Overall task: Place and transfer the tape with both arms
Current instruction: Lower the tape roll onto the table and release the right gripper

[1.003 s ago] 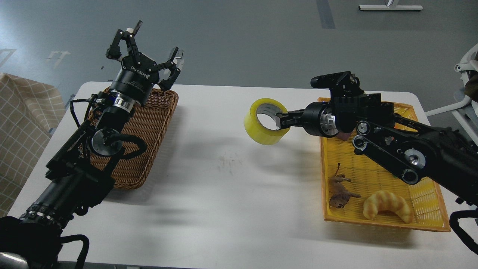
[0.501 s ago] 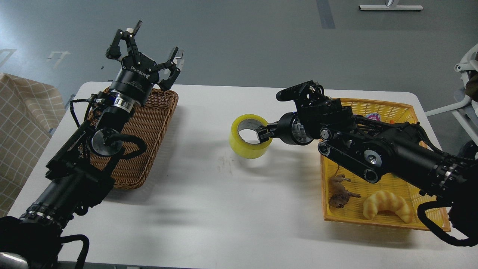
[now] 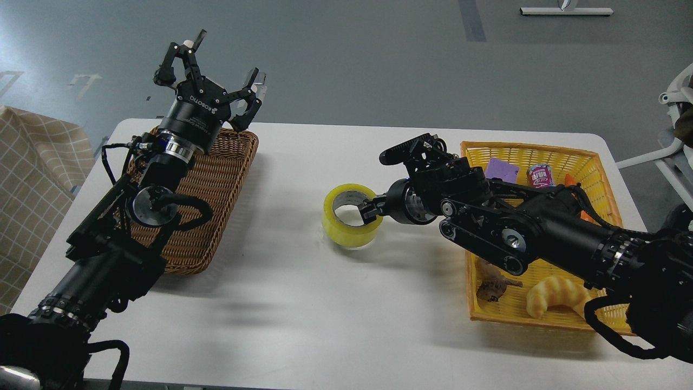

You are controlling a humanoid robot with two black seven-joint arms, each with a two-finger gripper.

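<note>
- One white counter (image 3: 303, 303) carries all items and fills most of the view.
- Right arm (image 3: 541, 238) enters from 4 o'clock and reaches toward the centre, crossing over the yellow basket.
- Left arm (image 3: 119, 227) enters from 8 o'clock and extends toward 11 o'clock, above the wicker tray.
- Brown wicker tray (image 3: 216, 179) lies at 9 to 10 o'clock on the counter.
- Yellow basket (image 3: 541, 151) lies at 3 o'clock; contents: purple block (image 3: 501, 169), small can (image 3: 539, 174), croissant toy (image 3: 557, 295), small brown animal figure (image 3: 494, 287).
- Left gripper (image 3: 214, 67) is raised at 11 o'clock, fingers spread wide, holding nothing.
- The tape (image 3: 349, 216) sits just right of centre, its lower edge at or touching the counter, core opening facing up.
- Right gripper (image 3: 370, 210) is clamped on the tape's wall at the roll's 3 o'clock side, one finger inside the core, the other outside.
</note>
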